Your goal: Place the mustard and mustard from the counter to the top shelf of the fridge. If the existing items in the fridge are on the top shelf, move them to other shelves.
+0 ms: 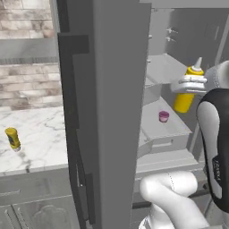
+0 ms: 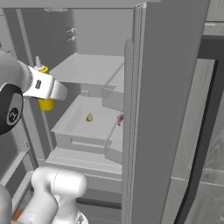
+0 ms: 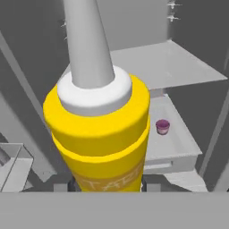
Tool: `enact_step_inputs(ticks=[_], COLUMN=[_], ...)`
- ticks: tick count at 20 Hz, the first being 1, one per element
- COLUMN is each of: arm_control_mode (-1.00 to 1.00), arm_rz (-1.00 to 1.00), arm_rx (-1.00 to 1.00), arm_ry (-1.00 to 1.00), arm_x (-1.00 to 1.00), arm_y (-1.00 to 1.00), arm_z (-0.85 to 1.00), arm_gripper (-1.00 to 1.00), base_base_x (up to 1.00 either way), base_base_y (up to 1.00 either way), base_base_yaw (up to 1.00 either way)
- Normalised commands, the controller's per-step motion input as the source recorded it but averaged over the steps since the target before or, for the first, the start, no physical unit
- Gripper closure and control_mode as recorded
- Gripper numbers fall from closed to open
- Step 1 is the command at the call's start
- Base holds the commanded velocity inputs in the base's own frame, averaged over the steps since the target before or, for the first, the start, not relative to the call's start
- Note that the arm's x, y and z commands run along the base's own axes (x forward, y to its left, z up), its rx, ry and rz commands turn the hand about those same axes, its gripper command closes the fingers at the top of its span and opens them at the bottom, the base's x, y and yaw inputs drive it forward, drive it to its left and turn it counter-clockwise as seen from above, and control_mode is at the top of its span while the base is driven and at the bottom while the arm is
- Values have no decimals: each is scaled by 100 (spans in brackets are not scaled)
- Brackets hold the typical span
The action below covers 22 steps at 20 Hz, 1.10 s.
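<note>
Holding tall mustard bottle [image 1: 185, 93] upright, gripper [image 1: 193, 84] clamped on its upper body, nozzle pointing up; second, shorter mustard [image 1: 13, 139] waits on counter [image 1: 42, 143], far left of fridge door [image 1: 107, 112]

Right base view: bottle [image 2: 45, 101] hangs in front of fridge, top shelf [image 2: 85, 69] lies ahead, about level with gripper

Hand view: pink cup [image 3: 162, 126] sits on lower shelf [image 3: 176, 145], top shelf [image 3: 165, 65] bare beyond bottle

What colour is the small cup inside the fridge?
Magenta-pink cup, clearest in the left base view.

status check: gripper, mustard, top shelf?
Gripper shut on tall mustard bottle, in front of fridge. Top shelf bare. Pink cup one shelf below.
</note>
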Motion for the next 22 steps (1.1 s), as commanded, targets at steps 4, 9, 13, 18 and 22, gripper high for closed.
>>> enact_step_inputs(ticks=[4, 9, 13, 18, 22], arm_control_mode=[-100, -100, -100, -100, -100], arm_rz=[0, 0, 0, 0, 1], arm_rx=[0, 0, 0, 0, 0], arm_ry=[0, 0, 2, 1, 0], arm_x=[89, 94, 100, 99, 92], arm_y=[-6, -2, -6, -7, -1], arm_z=[0, 0, 0, 0, 0], arm_gripper=[100, 100, 100, 100, 100], base_base_x=[0, 0, 0, 0, 0], base_base_y=[0, 0, 0, 0, 0], base_base_yaw=[0, 0, 0, 0, 0])
